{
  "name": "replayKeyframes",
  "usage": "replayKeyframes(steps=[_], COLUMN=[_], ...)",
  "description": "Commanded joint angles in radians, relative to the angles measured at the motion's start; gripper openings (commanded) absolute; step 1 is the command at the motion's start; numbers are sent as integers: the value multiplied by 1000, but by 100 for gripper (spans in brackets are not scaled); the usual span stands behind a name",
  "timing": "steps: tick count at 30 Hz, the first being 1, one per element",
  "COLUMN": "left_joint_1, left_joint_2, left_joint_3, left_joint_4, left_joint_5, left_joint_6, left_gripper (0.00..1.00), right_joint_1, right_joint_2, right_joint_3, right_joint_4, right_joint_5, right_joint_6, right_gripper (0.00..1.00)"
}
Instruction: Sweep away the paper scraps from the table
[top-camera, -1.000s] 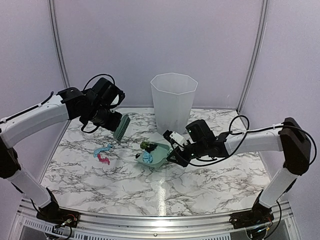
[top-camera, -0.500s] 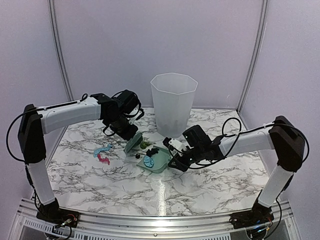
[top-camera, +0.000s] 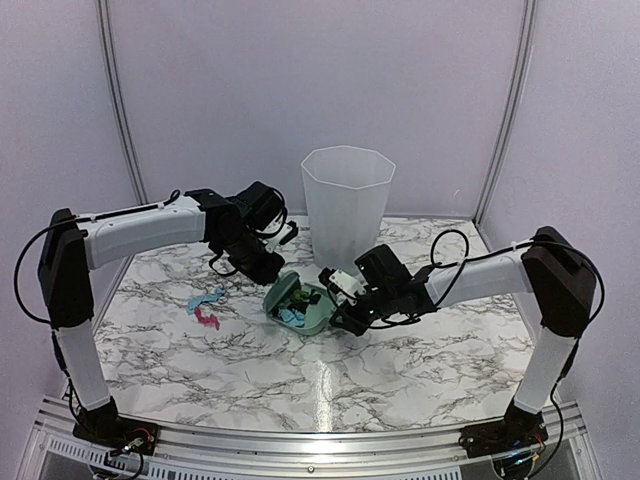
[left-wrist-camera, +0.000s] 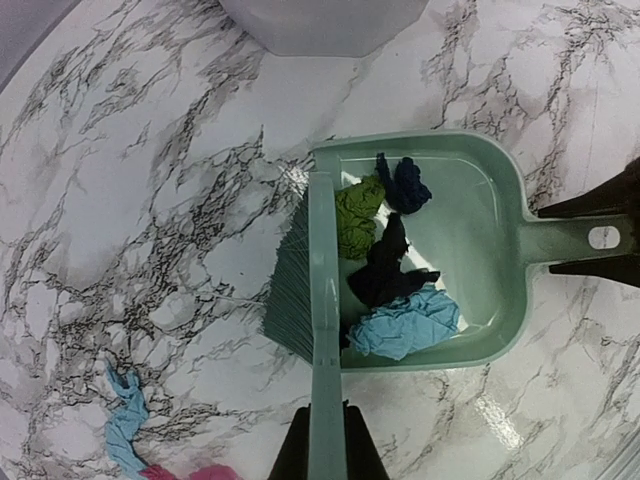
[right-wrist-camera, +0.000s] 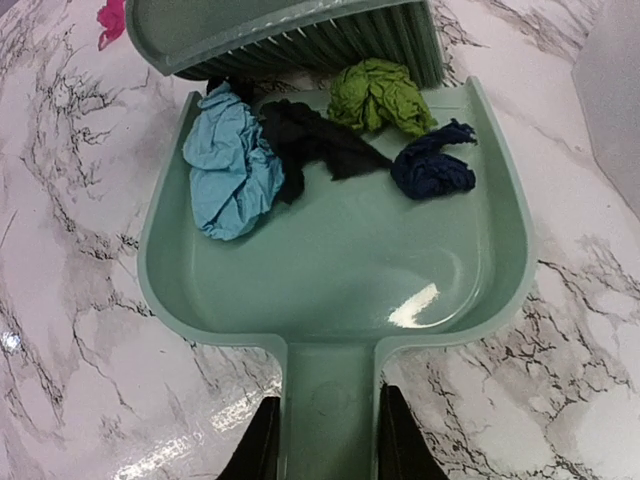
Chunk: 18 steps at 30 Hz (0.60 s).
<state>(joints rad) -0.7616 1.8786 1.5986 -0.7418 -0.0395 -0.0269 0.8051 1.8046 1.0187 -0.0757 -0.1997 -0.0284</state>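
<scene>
- So, mostly done: four paper scraps (right-wrist-camera: 232, 160) (green, navy, black, light blue) sat in the dustpan (right-wrist-camera: 340, 270), mid-table toward the far edge.
- Left over: a blue bit (top-camera: 205, 298) and a pink bit (top-camera: 208, 320) lay on the table (top-camera: 400, 370) nearer the left edge.
- Left gripper (left-wrist-camera: 327, 445) was clamped on the brush (left-wrist-camera: 322, 260) handle, bristles at the pan's mouth.
- Right gripper (right-wrist-camera: 328, 440) pinched the pan's handle.
- Bin (top-camera: 347, 205) stood at the far edge, just behind the pan. Nothing seemed to block the leftovers.

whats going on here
The left gripper holds a mint-green brush at the mouth of the dustpan, which the right gripper grips by its handle. Four paper scraps sit in the pan. A blue scrap and a pink scrap lie on the table, not yet swept.
</scene>
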Motion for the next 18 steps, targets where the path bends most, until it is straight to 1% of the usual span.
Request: replayKeyframes(steps=[1, 6, 14, 18], left_joint_1=[-40, -57, -58, -57], left_joint_2=[-14, -18, -61, -86], left_joint_3=[-36, -13, -16, -27], left_joint_4=[-60, -58, -58, -57], left_joint_5=[104, 124, 115, 105], left_joint_6=[-73, -113, -127, -143], left_gripper=[0, 0, 0, 0], right_joint_1=[9, 9, 9, 10], right_joint_2=[12, 15, 27, 25], right_joint_3=[32, 39, 62, 33], right_joint_4=[-10, 0, 8, 53], right_joint_5=[3, -12, -18, -27], right_joint_6=[11, 9, 7, 11], right_gripper=[0, 0, 0, 0])
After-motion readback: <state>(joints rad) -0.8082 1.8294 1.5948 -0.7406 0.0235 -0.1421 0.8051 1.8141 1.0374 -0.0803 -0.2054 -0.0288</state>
